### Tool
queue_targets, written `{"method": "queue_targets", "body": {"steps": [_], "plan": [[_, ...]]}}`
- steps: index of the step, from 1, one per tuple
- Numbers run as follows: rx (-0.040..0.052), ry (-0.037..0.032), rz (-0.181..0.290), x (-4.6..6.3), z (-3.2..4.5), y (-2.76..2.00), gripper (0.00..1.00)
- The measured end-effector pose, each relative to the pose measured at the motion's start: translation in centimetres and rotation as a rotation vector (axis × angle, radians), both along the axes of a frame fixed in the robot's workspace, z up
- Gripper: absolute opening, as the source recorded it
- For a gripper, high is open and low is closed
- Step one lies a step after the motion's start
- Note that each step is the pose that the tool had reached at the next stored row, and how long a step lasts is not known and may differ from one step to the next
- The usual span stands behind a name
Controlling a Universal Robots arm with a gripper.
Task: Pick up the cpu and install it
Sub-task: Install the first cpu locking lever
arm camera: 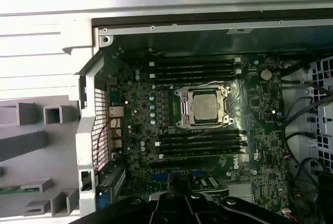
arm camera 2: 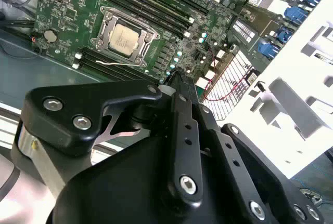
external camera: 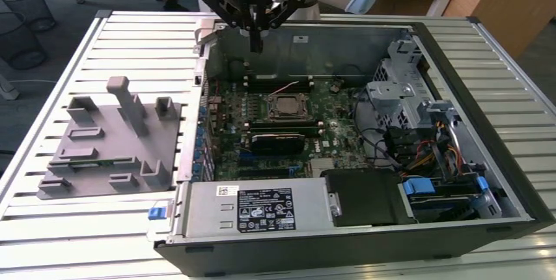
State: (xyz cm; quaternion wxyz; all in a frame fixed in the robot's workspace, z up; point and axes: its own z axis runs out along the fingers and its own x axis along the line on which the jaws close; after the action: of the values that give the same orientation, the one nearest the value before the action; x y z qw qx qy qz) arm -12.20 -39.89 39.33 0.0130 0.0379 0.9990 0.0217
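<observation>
A slatted metal table (external camera: pixel 113 39) carries an open computer case (external camera: pixel 347 45) lying on its side. On the exterior view's left, just beside the case, is a grey fixture plate (external camera: pixel 96 156) with upright blocks. The far edge of the table runs behind the arm in that picture.

Inside the case, the green circuit board (external camera: pixel 330 107) covers the floor. Its near part is hidden in the exterior view by a metal power box (external camera: pixel 252 208) and a black cover (external camera: pixel 365 195). A tangle of cables (external camera: pixel 426 150) hides the corner on the exterior view's right.

The gripper (external camera: pixel 256 49) hangs above the far wall of the case, well apart from the board, with its fingers pressed together into one narrow point. In the second wrist view its black linkage blocks most of the near scene, and the tip (arm camera 2: pixel 178 78) shows over the board. Most of the arm is cut off in the exterior view.

The cpu (arm camera: pixel 204 104) sits in the metal socket frame (arm camera: pixel 179 115) near the middle of the board, between rows of long black slots. Its silvery top shows in both wrist views (arm camera 2: pixel 124 38). In the exterior view it is a greyish square (external camera: pixel 285 106), plain to see. Whether the frame is latched cannot be told.
</observation>
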Motion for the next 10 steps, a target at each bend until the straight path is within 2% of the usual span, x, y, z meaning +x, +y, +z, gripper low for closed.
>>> {"method": "queue_targets", "body": {"steps": [10], "plan": [[0.0001, -0.0001, 0.000, 0.00, 0.00, 0.00, 0.11]]}}
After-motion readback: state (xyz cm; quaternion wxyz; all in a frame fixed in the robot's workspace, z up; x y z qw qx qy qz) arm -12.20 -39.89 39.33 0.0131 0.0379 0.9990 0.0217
